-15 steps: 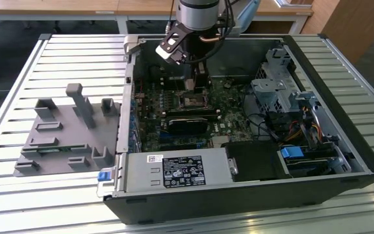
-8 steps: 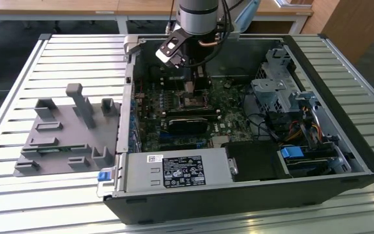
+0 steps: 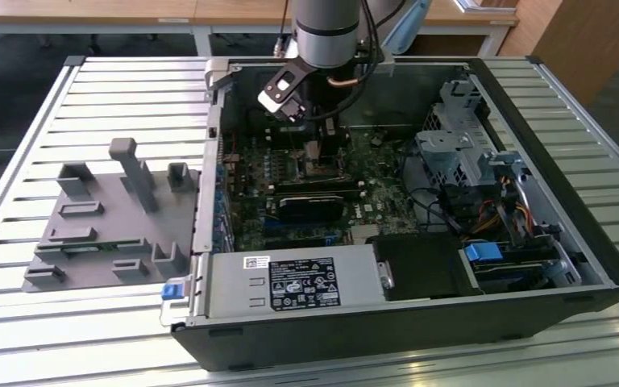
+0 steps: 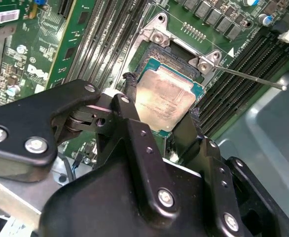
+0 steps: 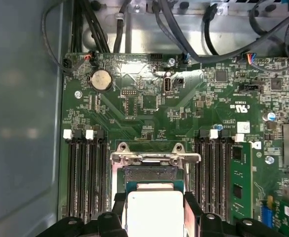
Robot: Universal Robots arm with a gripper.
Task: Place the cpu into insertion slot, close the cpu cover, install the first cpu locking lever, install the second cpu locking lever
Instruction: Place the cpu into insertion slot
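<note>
Gripper (image 4: 162,95), black, two-fingered, pinches the flat square silver-topped cpu (image 4: 166,104) at the silver-rimmed insertion slot (image 4: 181,48); cover and levers seemingly unfastened.

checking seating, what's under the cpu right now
The insertion slot: a strip of its dark centre shows past the cpu, held in the hand. The rest is covered, so seating cannot be seen.

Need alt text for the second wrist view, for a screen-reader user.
The black gripper holds the cpu, silver top up, by two opposite edges at the insertion slot on the green motherboard. Long black memory slots run along both sides of the socket, and a thin metal lever sticks out beside it.
</note>
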